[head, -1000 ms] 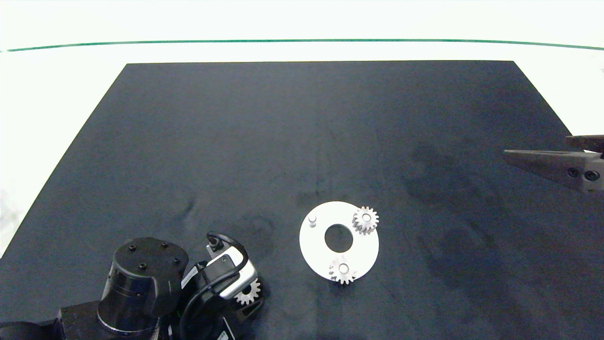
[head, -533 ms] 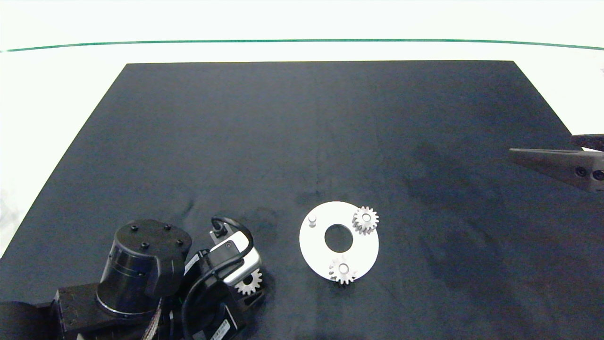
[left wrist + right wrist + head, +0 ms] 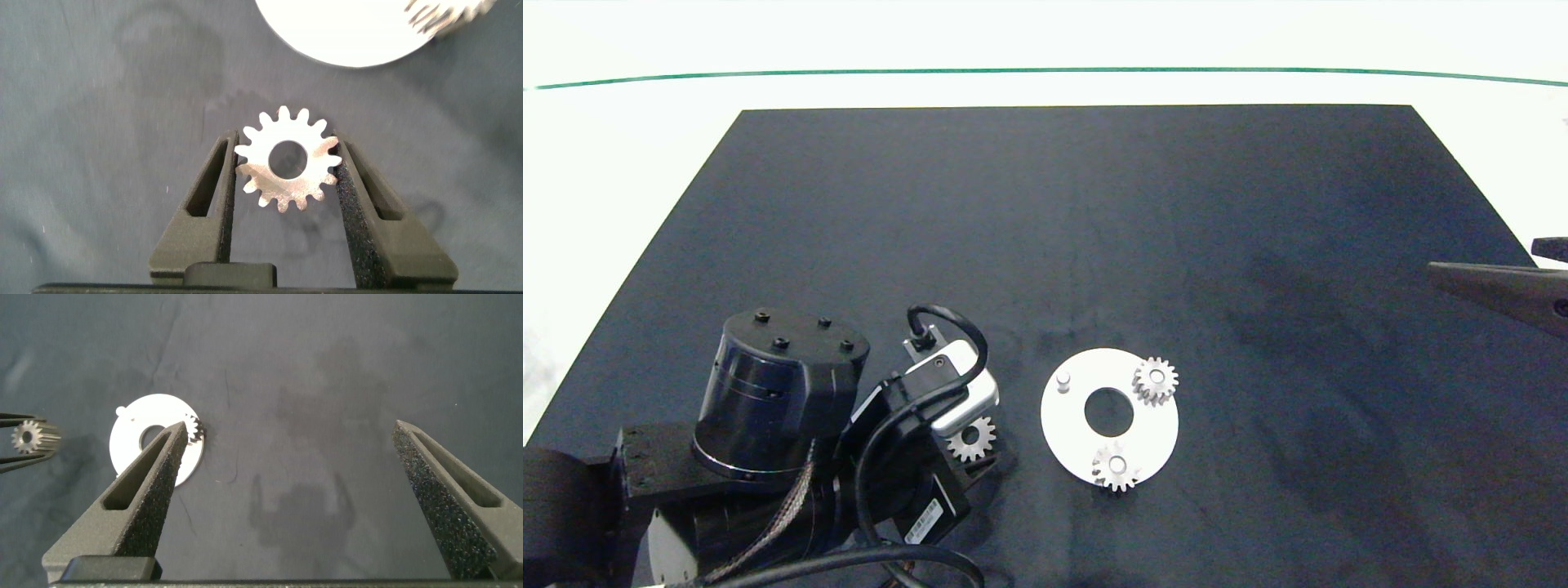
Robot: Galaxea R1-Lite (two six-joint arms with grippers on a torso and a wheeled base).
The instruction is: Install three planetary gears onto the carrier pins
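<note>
On the worktop (image 3: 621, 204), pale & glossy w/ a thin green line (image 3: 1045, 71) running across its far side, lies a big dark mat (image 3: 1045, 245), matte, w/ faint smudges & creases.

White disc (image 3: 1152, 429) sits on the mat toward the near edge, centre hole open. Two planetary gears are seated on carrier pins: one (image 3: 1156, 380) at the disc's far-right rim, one (image 3: 1115, 468) at its near rim. Third pin (image 3: 1063, 380) stands bare at the far-left of the disc.

Left tool (image 3: 288, 173) is just left of the disc, arm coming in from the near-left corner. Its fingers (image 3: 214, 192) are clamped on the third gear (image 3: 288, 158), gripped flat by its teeth on both sides, bore visible. Gear is apart from the disc, not touching; it's clear of the mat.

Right tool (image 3: 290, 486) is well apart at the mat's right edge, fingers (image 3: 151, 486) spread wide, nothing between them.
</note>
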